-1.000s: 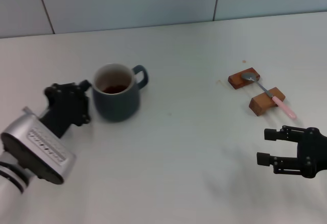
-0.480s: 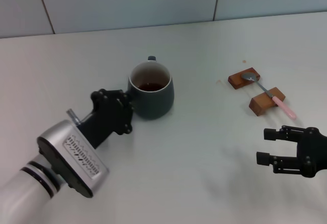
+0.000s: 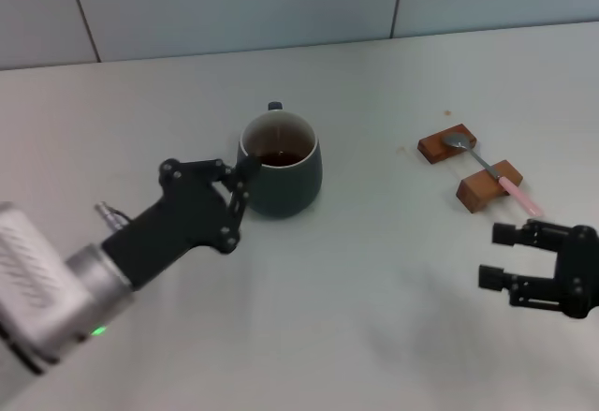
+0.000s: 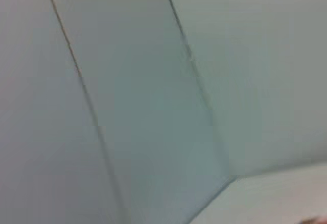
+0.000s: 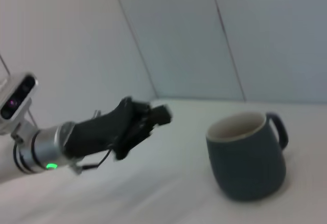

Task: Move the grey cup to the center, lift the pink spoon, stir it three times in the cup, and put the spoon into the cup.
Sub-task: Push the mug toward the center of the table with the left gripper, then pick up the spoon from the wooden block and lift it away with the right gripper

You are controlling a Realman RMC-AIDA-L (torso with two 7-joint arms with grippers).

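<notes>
Head view: grey cup (image 3: 283, 165) upright near table (image 3: 356, 271) centre, off-white inside, dark liquid low in it, handle turned toward back wall. Left tool (image 3: 236, 175) just beside cup's left flank, fingers spread, gripping nothing; contact w/ cup wall can't be told. Pink spoon (image 3: 489, 172) lying across 2 wooden blocks (image 3: 468, 166) well right of cup, metal bowl on far block, pink handle past near block. Right tool (image 3: 496, 256) low near spoon's handle end, fingers apart, empty.

Left wrist view: only wall panels w/ seams, sliver of table.

Right wrist view: cup (image 5: 248, 153) upright on table, rim pale, contents not visible. Left tool (image 5: 156, 115) beside it w/ visible gap, holding nothing.
</notes>
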